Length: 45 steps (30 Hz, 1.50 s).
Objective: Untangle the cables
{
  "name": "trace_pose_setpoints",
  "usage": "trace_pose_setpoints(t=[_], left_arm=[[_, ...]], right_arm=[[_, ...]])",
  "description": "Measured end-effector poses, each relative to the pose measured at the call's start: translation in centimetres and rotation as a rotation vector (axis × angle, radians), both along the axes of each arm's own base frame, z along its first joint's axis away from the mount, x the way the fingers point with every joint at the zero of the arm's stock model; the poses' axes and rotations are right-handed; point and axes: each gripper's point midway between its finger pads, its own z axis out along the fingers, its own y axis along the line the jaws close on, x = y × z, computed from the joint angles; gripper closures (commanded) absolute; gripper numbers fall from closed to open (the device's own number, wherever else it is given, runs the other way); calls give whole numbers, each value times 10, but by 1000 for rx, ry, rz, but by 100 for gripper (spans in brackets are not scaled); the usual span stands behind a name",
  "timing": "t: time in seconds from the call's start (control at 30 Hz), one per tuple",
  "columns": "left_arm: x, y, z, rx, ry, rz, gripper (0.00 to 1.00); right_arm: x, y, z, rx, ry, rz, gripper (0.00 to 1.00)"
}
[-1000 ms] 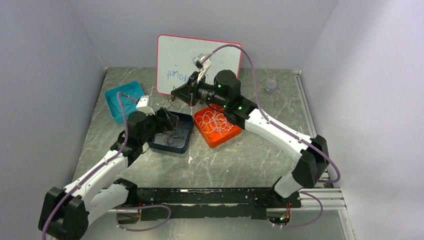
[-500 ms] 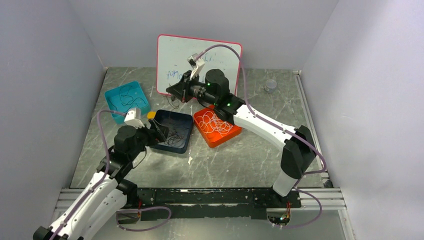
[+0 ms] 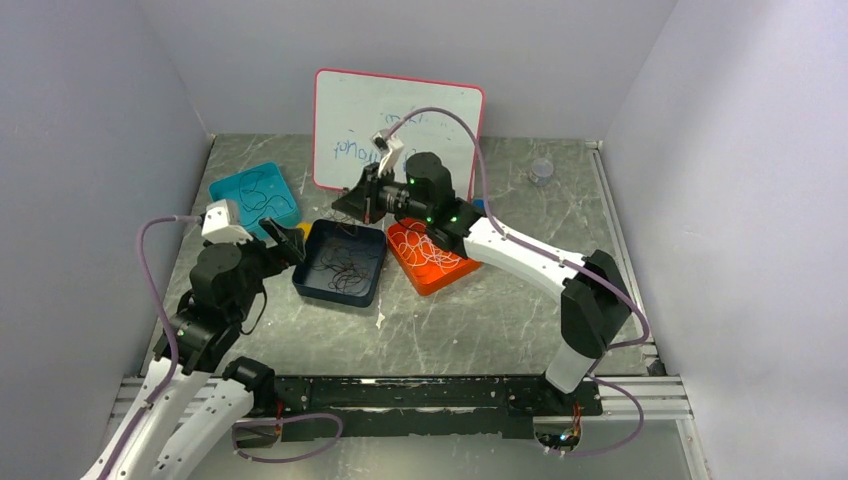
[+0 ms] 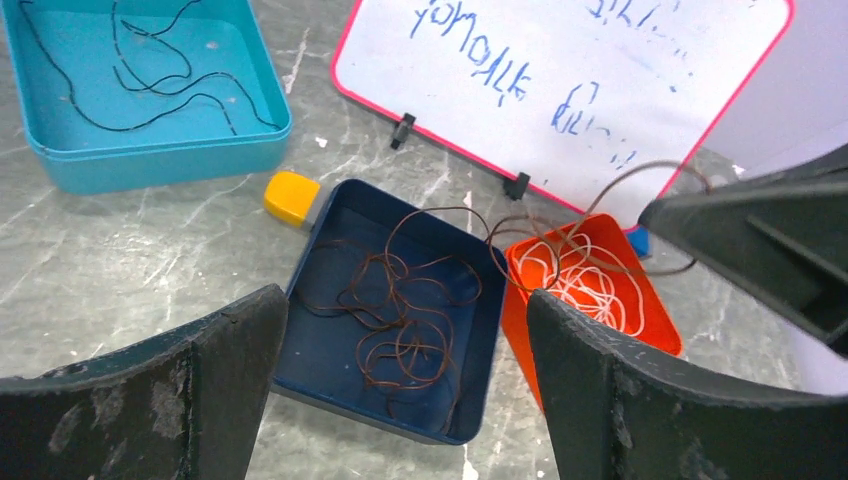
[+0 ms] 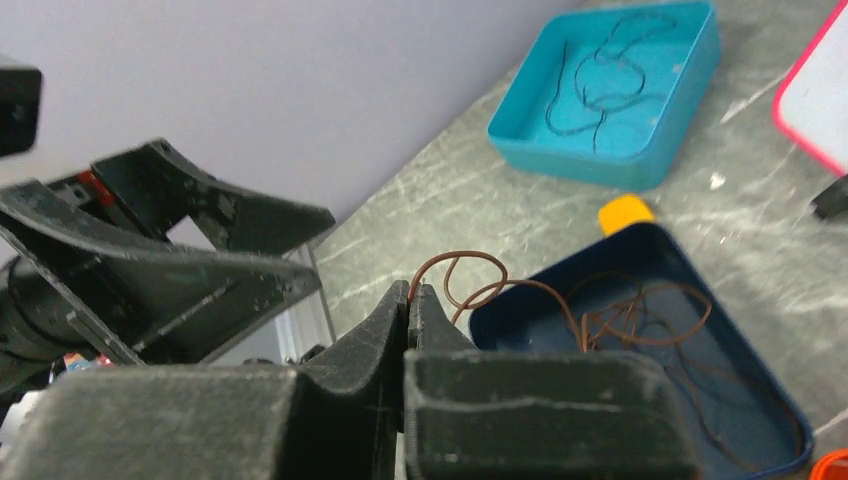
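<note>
Grey tabletop (image 3: 500,310): brown cable (image 4: 390,300) runs from navy tray (image 4: 325,350) toward whiteboard (image 4: 520,60).

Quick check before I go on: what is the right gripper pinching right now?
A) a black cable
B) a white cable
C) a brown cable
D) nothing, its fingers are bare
C: in the right wrist view, the right gripper is shut on a brown cable, which loops out from its fingertips and runs down into the navy tray.

We are seeing open table (image 3: 480,325) in front of the dark blue tray (image 3: 331,298); the whiteboard (image 3: 345,115) is walling off the back, the right gripper (image 3: 366,203) hanging just before it.
</note>
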Motion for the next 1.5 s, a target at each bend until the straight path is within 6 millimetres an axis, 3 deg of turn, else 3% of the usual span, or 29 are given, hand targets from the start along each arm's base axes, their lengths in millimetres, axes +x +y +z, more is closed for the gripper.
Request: trace_pose_setpoints(t=[0.17, 0.5, 0.63, 1.0, 1.5], left_arm=[[1, 4, -10, 44, 40, 14, 8], [-2, 5, -15, 48, 55, 15, 7], [-3, 6, -15, 50, 59, 15, 7], [-5, 7, -24, 61, 86, 14, 8], [-4, 4, -32, 69, 112, 2, 6]], right_arm=[[-19, 3, -31, -31, 95, 44, 100], [-60, 27, -57, -63, 164, 138, 100], [-53, 28, -79, -97, 186, 108, 100], [-22, 26, -178, -299, 220, -24, 100], [-1, 16, -238, -481, 174, -94, 96]])
